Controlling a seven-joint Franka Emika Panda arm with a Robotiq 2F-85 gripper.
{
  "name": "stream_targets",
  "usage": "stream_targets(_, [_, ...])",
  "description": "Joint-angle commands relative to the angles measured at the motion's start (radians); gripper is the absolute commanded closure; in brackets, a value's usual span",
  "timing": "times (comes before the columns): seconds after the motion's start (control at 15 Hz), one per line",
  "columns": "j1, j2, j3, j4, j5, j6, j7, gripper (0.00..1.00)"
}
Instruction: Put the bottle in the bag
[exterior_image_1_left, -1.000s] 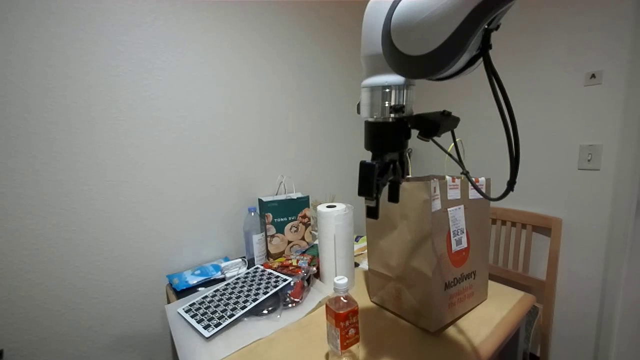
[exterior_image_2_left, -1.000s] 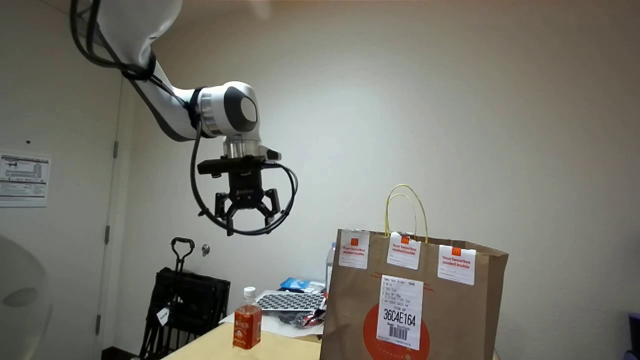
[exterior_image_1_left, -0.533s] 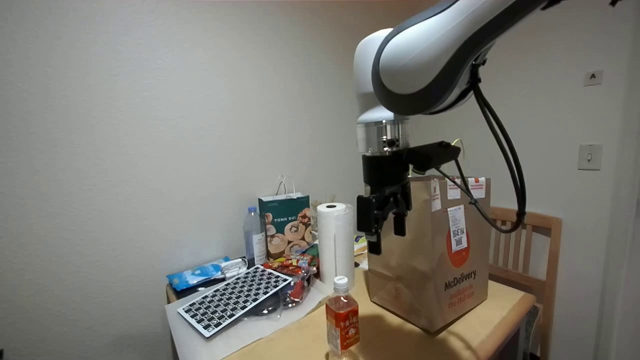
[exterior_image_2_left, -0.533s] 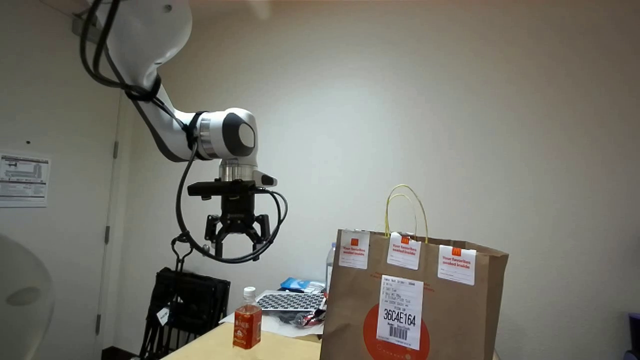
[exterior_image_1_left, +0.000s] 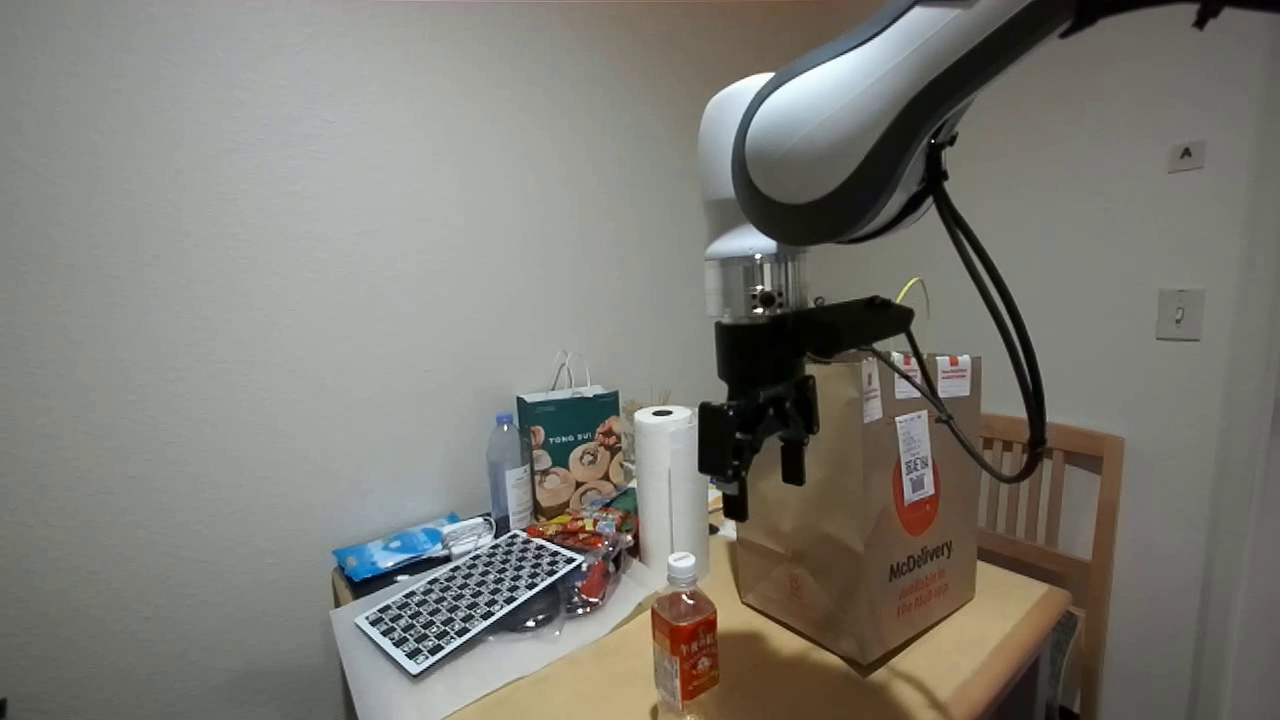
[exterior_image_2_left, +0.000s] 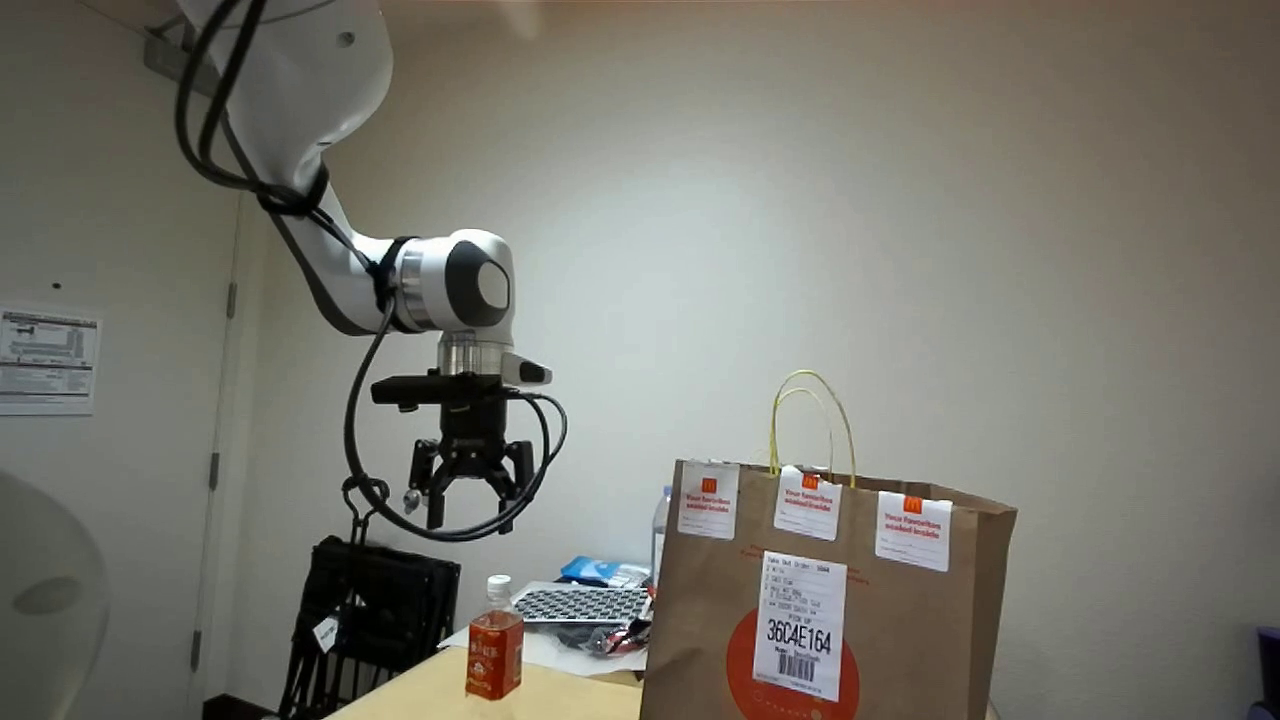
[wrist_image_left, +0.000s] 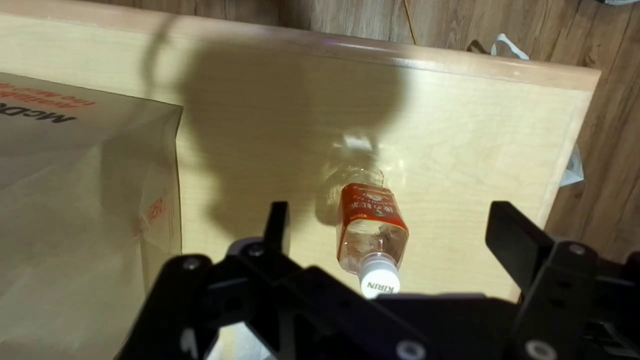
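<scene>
Wrist view puts the bottle (wrist_image_left: 371, 230) upright on the bench (wrist_image_left: 475, 150), below my tool (wrist_image_left: 390, 215) and not yet in the bag (wrist_image_left: 80, 210). I have the tool spread wide, pointing down with nothing gripped, presumably so the white cap (wrist_image_left: 380, 279) and shoulders can pass through. Seen from there, the bottle seems nearer the bag-side finger (wrist_image_left: 276, 225), so I'd centre before descending. The bag stands upright near that same finger, likely to keep the carry short. In an exterior view its top seems higher than my fingertips, so I'd lift well clear before crossing, minding the raised handles (exterior_image_2_left: 803, 373).
</scene>
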Motion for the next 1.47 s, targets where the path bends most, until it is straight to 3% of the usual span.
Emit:
stream_targets(0.0, [0.01,0.103,0.024,0.039,-0.002,0.066,0.127,0.0])
stream_targets(0.47, [0.039,0.249,0.014,0.113,-0.079,0.188,0.298,0.0])
stream_targets(0.53, [0.038,0.214,0.015,0.088,-0.037,0.162,0.229,0.0])
stream_targets(0.87, [0.044,0.273,0.0,0.116,-0.087,0.182,0.307,0.0])
stream_targets(1.4, [0.048,0.393,-0.04,0.202,-0.108,0.218,0.257,0.0])
